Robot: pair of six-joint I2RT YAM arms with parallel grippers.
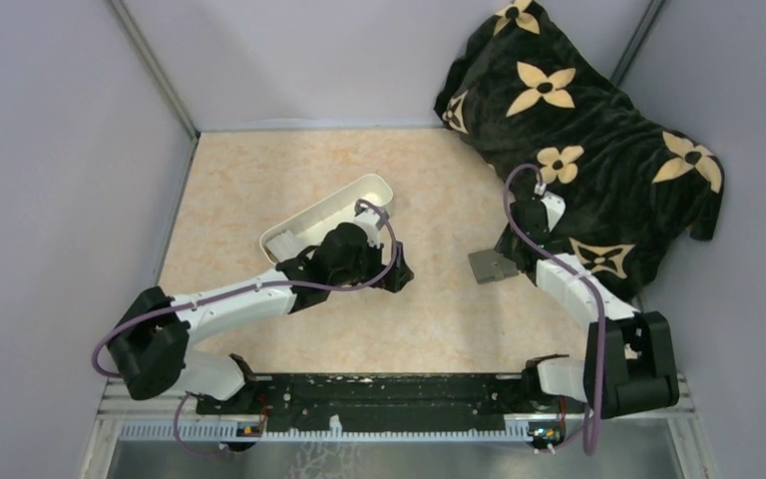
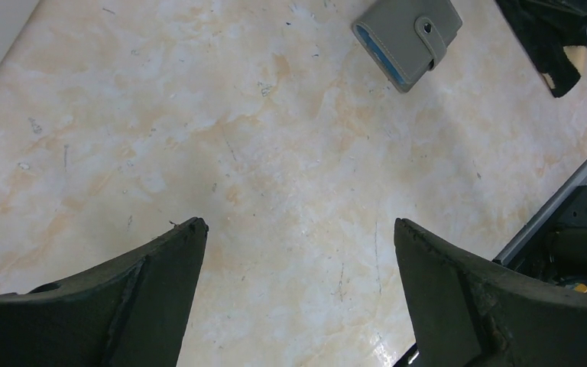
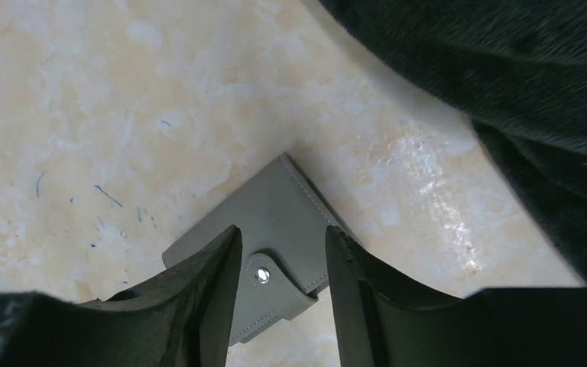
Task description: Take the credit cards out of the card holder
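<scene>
Closed card holder (image 3: 275, 222) flat on the bench (image 1: 259, 180), snap tab (image 3: 262, 277) fastened, just beside the black blanket (image 1: 598, 130); only blue edges of the credit cards showing. Right fingers (image 3: 199, 306) half spread astride the tab, pinching nothing yet. Left fingers (image 2: 145, 298) spread wide over the bench, well apart. Risk of dragging or flipping the holder instead of unsnapping it, if pulled by the tab alone with nothing pinning it down.
</scene>
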